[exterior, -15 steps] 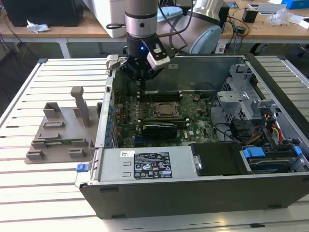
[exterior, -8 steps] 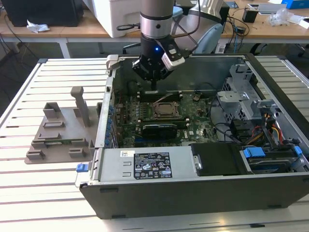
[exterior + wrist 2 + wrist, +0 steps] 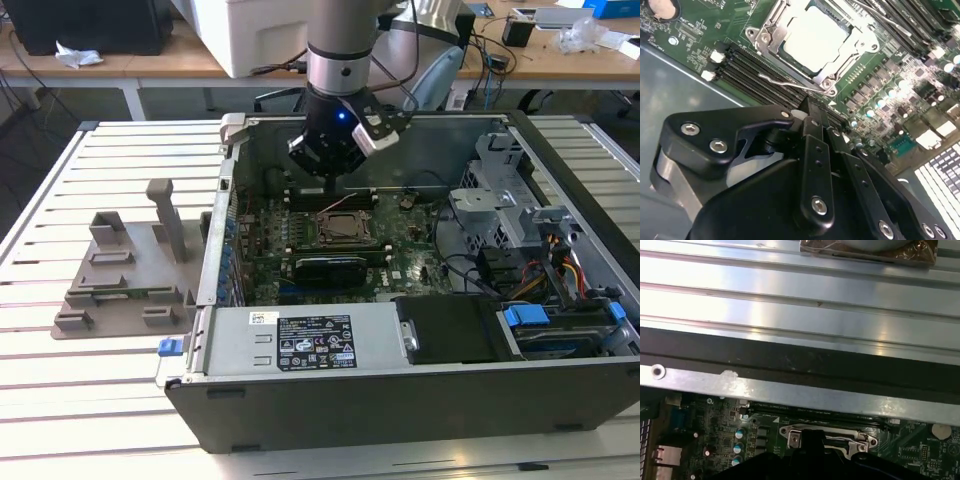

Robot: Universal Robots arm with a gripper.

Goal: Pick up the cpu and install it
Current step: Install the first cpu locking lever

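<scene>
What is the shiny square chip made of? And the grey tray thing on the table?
The cpu looks like it has a metal top, pale and silvery, with a dull sheen, sitting in the socket. The tray looks like matte grey plastic: moulded posts and slots, no shine. Both are guesses from looks.

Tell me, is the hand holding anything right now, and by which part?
Nothing visibly held: the cpu sits in the socket, apart from the hand.
</scene>
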